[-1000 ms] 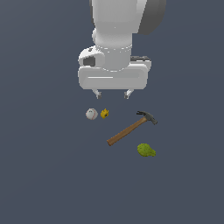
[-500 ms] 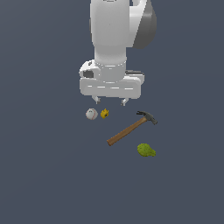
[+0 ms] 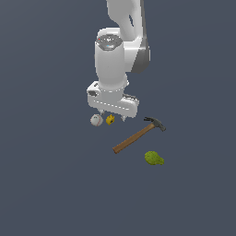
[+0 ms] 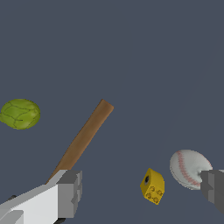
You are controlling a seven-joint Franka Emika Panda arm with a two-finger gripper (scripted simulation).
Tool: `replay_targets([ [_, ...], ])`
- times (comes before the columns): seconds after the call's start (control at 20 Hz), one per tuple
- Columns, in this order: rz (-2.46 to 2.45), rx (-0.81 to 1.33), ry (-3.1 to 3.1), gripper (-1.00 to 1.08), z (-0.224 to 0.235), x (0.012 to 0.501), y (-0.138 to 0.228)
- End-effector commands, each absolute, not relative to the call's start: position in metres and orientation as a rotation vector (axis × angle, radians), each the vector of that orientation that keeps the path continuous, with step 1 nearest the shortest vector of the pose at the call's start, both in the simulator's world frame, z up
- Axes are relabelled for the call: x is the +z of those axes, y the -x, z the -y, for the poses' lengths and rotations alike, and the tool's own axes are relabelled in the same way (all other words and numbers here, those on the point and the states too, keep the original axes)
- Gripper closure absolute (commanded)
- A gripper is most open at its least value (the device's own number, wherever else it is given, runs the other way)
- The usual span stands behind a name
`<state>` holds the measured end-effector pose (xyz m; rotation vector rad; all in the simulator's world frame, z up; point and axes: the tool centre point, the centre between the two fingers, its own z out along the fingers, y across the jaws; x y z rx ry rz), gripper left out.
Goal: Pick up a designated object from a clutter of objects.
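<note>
No writing or brand mark can be read on anything here, and nothing in view is a container; all the things lie loose on a flat, dull slate-blue floor point(image 3: 46, 184). The claw point(image 3: 113, 119) hangs spread wide with nothing in its grip, its two grey, blocky fingertips point(image 4: 70, 192) well apart. The yellow lump point(image 4: 152, 186) lies between them and below, not touched by either; it is small, angular and matte, with dark round spots on its faces. Just beside it, near one fingertip, sits the white ball point(image 4: 188, 168), smooth and round with red stitched seams like a baseball. The hammer point(image 3: 138, 135) lies flat, off to the exterior view's right of the claw: a straight brown wooden handle and a dark metal head with a claw end, the butt of the handle pointing away from the claw. Farther out still, beyond the hammer, rests the green lumpy fruit point(image 3: 154, 158), rounded, dull and veined with fine darker lines.
</note>
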<state>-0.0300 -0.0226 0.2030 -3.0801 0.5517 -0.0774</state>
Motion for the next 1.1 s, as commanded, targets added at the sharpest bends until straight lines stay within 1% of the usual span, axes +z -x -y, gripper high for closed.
replay_targets([
  [0.0, -0.670, -0.064, 3.055, -0.92, 0.027, 0.178, 0.045],
  [0.25, -0.900, -0.039, 2.997, -0.92, 0.036, 0.134, 0.080],
  [0.5, -1.083, -0.019, 2.940, -0.92, 0.042, 0.102, 0.112],
  [0.8, -1.224, -0.005, 2.890, -0.92, 0.047, 0.080, 0.139],
  [1.05, -1.276, 0.000, 2.870, -0.92, 0.048, 0.073, 0.149],
])
